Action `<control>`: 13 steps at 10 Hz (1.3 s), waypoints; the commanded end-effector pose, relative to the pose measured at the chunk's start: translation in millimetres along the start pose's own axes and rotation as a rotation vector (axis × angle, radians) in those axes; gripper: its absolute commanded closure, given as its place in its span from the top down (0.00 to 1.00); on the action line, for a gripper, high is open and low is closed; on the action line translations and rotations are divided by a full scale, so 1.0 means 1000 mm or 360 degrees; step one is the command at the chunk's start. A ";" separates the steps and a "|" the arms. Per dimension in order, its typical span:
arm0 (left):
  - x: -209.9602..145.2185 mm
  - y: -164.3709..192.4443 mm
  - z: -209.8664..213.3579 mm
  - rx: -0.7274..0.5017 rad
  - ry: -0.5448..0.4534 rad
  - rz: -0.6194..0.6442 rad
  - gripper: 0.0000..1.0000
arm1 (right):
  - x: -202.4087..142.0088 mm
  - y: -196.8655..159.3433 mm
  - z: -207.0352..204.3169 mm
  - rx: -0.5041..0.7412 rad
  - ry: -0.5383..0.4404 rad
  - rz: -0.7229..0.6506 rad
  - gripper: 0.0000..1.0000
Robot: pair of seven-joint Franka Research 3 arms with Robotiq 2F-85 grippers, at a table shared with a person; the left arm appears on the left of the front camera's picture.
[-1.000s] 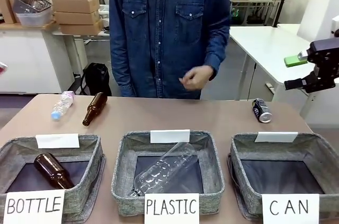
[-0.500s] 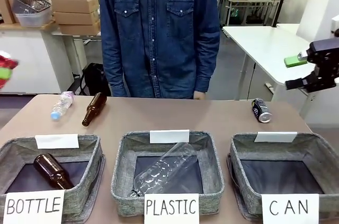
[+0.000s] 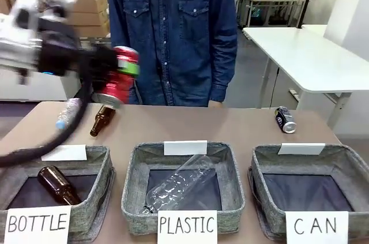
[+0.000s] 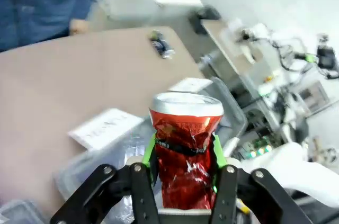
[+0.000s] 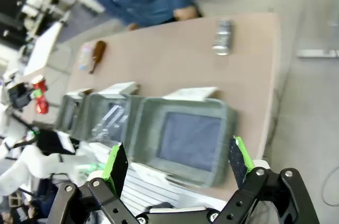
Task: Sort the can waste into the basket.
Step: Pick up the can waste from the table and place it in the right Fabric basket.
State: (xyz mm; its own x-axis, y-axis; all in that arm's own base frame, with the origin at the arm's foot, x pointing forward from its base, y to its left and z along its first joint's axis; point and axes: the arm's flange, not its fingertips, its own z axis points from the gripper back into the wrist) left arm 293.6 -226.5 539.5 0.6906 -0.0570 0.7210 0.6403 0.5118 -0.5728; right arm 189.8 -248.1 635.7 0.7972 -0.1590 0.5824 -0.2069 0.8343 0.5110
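A crushed red can (image 3: 120,78) hangs in the air above the table's far left, with my left gripper (image 3: 118,79) shut on it. In the left wrist view the red can (image 4: 185,155) stands upright between the green pads of that gripper (image 4: 183,156). A black can (image 3: 284,120) lies on the table at the far right, behind the grey basket (image 3: 262,157) signed CAN, whose inside is bare. My right gripper (image 5: 177,163) is open, high up and short of the CAN basket (image 5: 222,128), with the black can (image 5: 222,37) beyond it.
The PLASTIC basket (image 3: 130,186) holds a clear bottle (image 3: 179,185); the BOTTLE basket (image 3: 98,192) holds a brown bottle (image 3: 57,186). Another brown bottle (image 3: 102,120) and a clear bottle (image 3: 67,113) lie at the far left. A person in denim (image 3: 173,30) stands at the far edge.
My left arm has swung in from the left, carrying the red can rightward. My right arm has left the front view. The person's hand has dropped to the side.
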 end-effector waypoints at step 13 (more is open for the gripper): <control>-0.025 -0.192 -0.305 -0.0544 0.0590 -0.1321 0.44 | 0.000 0.000 0.000 0.0000 0.0000 0.0000 1.00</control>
State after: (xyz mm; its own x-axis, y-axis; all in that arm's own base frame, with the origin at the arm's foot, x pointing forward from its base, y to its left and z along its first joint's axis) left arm 231.3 -529.9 514.7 0.1885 -0.5503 0.8134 0.9806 0.0608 -0.1861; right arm 188.2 -250.4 634.5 0.7994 -0.1365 0.5851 -0.2226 0.8373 0.4994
